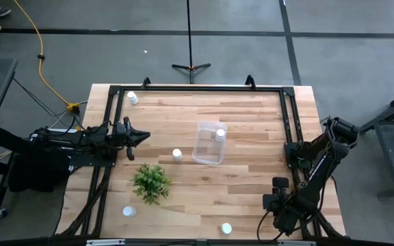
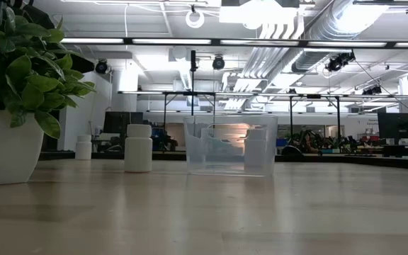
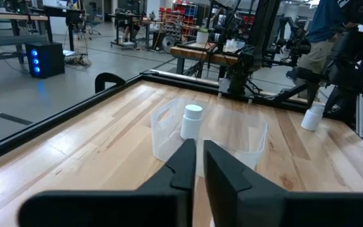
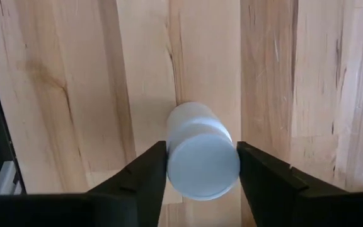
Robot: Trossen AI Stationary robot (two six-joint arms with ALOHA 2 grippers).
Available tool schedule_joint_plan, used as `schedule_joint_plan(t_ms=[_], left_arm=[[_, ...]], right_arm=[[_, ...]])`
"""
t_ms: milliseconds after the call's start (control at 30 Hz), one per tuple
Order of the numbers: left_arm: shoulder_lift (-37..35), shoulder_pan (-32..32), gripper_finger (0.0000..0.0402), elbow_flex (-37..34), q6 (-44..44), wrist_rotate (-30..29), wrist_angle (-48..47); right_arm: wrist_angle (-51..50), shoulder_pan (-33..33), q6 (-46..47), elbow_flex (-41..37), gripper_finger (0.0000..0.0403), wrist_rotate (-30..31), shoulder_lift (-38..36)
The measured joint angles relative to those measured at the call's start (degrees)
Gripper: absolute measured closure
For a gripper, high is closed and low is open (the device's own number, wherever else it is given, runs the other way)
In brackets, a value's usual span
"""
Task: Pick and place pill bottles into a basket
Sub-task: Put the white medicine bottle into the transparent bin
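My right gripper (image 4: 202,165) is at the table's near right (image 1: 279,202), pointing down, shut on a white pill bottle (image 4: 197,148) that the arm hides in the high view. My left gripper (image 1: 144,137) is shut and empty at the table's left, level, pointing at the clear basket (image 1: 209,143). One bottle (image 1: 220,134) stands upright inside the basket and also shows in the left wrist view (image 3: 191,121). Other bottles stand on the table: one (image 1: 177,154) between the basket and my left gripper, one (image 1: 133,98) at the far left, and two at the near edge (image 1: 128,211) (image 1: 226,229). My right gripper has the bottle between its two fingers, which lie against opposite sides of its capped top (image 4: 201,161). The fingers come from above, pointing down. The bottle is upright, cap up. Whether its base is on the wood or just above it, I cannot tell.
A small green plant in a white pot (image 1: 150,182) stands near the left front, close to two of the bottles. A black frame (image 1: 197,89) runs along the far edge and both sides of the table. Bare wood lies between the basket and my right arm.
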Motion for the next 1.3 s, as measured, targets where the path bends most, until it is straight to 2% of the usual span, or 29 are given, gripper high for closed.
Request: schedule_joint_plan(t_ms=[200,533,800,967,1167,1300], left_arm=[[0.0,0.0,0.0327,0.0,0.0,0.0,0.0],[0.0,0.0,0.0374,0.0,0.0,0.0,0.0],[0.0,0.0,0.0339,0.0,-0.3,-0.1,0.0],[0.0,0.0,0.0343,0.0,-0.7,-0.1,0.0],[0.0,0.0,0.0368,0.0,-0.7,-0.1,0.0],[0.0,0.0,0.037,0.0,-0.8,-0.1,0.0]], right_arm=[[0.0,0.0,0.5,0.0,0.0255,-2.0,-0.1],[-0.4,0.0,6.0,0.0,0.0252,-2.8,-0.1],[-0.4,-0.3,6.8,0.0,0.0256,-2.8,-0.1],[-0.3,-0.3,8.0,0.0,0.0256,-2.8,-0.2],[0.0,-0.3,10.1,0.0,0.0256,0.1,-2.1],[-0.2,-0.8,12.5,0.0,0.0256,2.8,-4.1]])
